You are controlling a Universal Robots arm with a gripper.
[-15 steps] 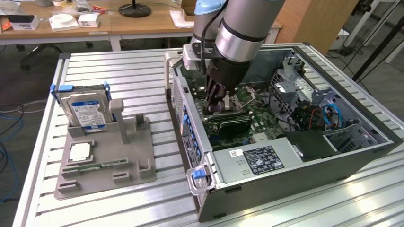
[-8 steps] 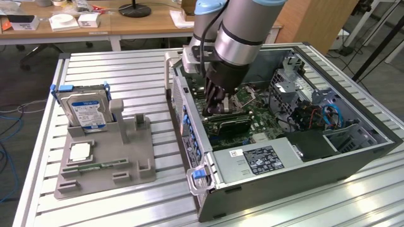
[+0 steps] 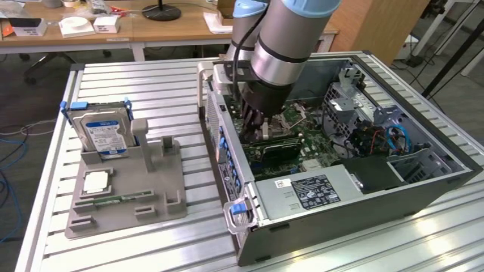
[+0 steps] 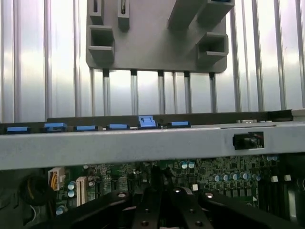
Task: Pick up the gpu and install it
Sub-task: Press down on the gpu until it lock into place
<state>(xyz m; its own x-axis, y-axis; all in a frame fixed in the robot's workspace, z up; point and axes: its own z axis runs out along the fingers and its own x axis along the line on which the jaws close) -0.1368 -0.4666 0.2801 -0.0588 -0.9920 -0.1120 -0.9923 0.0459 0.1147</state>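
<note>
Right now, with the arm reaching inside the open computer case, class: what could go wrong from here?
1. The gripper, shut, sits low over the motherboard; any sideways drift could scrape its components.
2. The gpu stands on edge on the board below the fingers; if it is not squarely in its slot, pressing could bend it.
3. The arm passes close to the case wall and could knock it.

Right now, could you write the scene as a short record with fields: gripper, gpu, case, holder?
gripper: shut, low inside the case above the motherboard
gpu: dark card lying in the case just below the gripper; contact cannot be told
case: open computer case on the slatted table
holder: grey tray beside the case, hard drive standing in it
</note>
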